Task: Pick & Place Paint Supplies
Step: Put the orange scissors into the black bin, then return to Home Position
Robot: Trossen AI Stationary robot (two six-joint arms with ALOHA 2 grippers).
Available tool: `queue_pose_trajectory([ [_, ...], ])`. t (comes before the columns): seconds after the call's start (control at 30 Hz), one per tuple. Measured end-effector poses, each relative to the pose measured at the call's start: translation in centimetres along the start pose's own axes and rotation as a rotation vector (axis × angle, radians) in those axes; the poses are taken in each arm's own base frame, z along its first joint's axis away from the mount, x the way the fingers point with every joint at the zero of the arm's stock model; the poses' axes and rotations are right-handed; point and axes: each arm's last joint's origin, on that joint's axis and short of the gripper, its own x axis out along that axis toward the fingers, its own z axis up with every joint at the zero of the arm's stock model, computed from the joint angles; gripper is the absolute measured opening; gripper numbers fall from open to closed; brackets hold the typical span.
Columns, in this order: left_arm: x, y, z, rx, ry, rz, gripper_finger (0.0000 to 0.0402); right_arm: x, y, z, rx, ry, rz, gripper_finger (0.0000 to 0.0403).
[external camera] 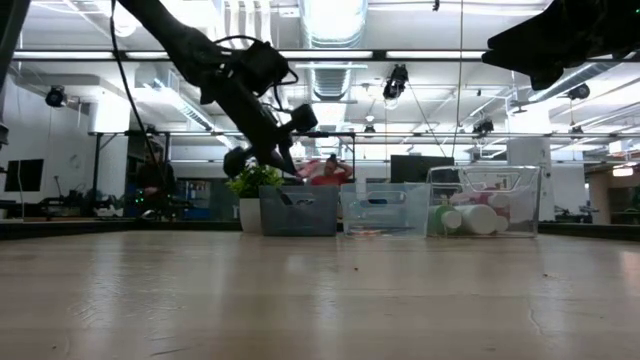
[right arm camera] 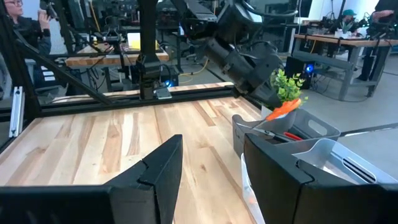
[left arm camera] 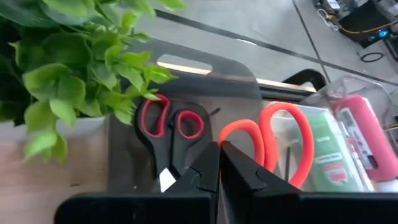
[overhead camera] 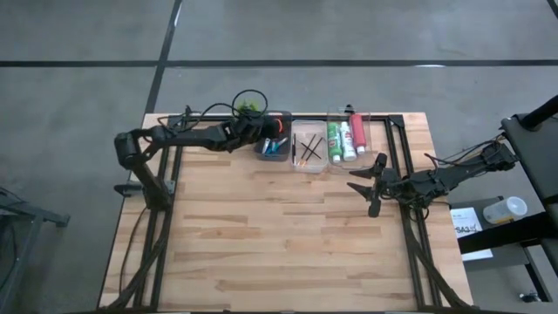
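My left gripper (left arm camera: 219, 167) is shut on orange-handled scissors (left arm camera: 283, 140) over the dark grey bin (overhead camera: 273, 150) at the table's far edge. The right wrist view shows the scissors (right arm camera: 283, 109) just above the bin's rim (right arm camera: 311, 127). Red-handled scissors (left arm camera: 171, 124) lie flat inside that bin. Thin dark brushes (overhead camera: 307, 150) lie in the clear middle bin. Green, white and pinkish-red tubes (overhead camera: 347, 138) lie in the clear right bin. My right gripper (overhead camera: 368, 185) hovers open over the table's right part, near the tube bin. My left gripper pinches the orange scissors between both fingers beside the handle loops (left arm camera: 235, 138); the fingers hide the blades. It comes slanting down from the table's left. The handles point ahead past the fingertips, over the bin's open top. Whether the scissors touch the bin I cannot tell.
A green potted plant (overhead camera: 248, 105) stands just left of the grey bin, its leaves (left arm camera: 74, 68) close to my left gripper. The three bins stand in a row along the far edge. Bare wood (overhead camera: 279, 227) spreads toward the near edge.
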Motion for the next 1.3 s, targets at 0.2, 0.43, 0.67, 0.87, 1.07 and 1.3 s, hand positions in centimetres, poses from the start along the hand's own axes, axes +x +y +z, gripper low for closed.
queue_pose_trajectory([
  [0.2, 0.4, 0.5, -0.1, 0.004, 0.012, 0.035, 0.0012, 0.0, 0.0, 0.0, 0.002, 0.0, 0.0, 0.0168],
  [0.43, 0.4, 1.1, -0.3, -0.01, 0.044, 0.087, 0.0014, 0.0, 0.0, 0.0, 0.0, -0.001, 0.0, 0.0168],
  [0.67, 0.5, 1.1, -0.2, -0.014, 0.038, 0.082, 0.0073, 0.0, 0.0, 0.0, 0.002, -0.001, 0.0, 0.0168],
  [0.87, 0.5, 1.1, -0.2, -0.011, 0.036, 0.079, 0.0113, 0.0, 0.0, 0.0, 0.001, -0.001, 0.0, 0.0168],
  [1.07, 0.5, 1.1, -0.2, -0.011, 0.037, 0.078, 0.0118, 0.0, 0.0, 0.0, 0.001, -0.001, 0.0, 0.0168],
  [1.3, 0.0, -0.6, -0.1, 0.076, 0.152, -0.174, 0.0118, 0.0, 0.0, 0.0, 0.002, -0.001, 0.0, 0.0168],
])
